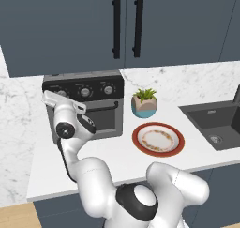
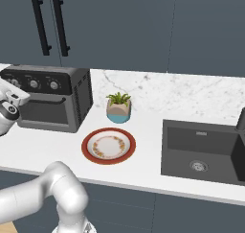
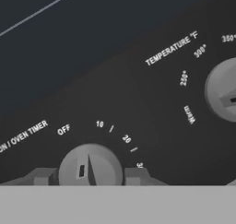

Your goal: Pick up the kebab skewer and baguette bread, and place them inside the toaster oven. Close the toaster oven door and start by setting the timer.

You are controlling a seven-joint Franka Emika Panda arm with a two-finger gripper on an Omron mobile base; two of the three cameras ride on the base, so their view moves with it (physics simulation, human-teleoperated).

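Gripper [image 3: 90, 177] clamps timer knob [image 3: 90, 165], pointer at 12 o'clock between OFF and 10; toaster oven [image 1: 89, 107] on white marble counter [image 1: 117, 152]

Grey toaster oven [image 1: 89, 107], door [image 1: 101, 117] shut.

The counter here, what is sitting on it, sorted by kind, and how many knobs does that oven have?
Toaster oven: 1
Potted plant: 1
Plate, red rim: 1
Sink, set into the counter: 1
Total: 4 things

Knobs on the oven's black top panel: 3, and the gripper sits at the timer knob.
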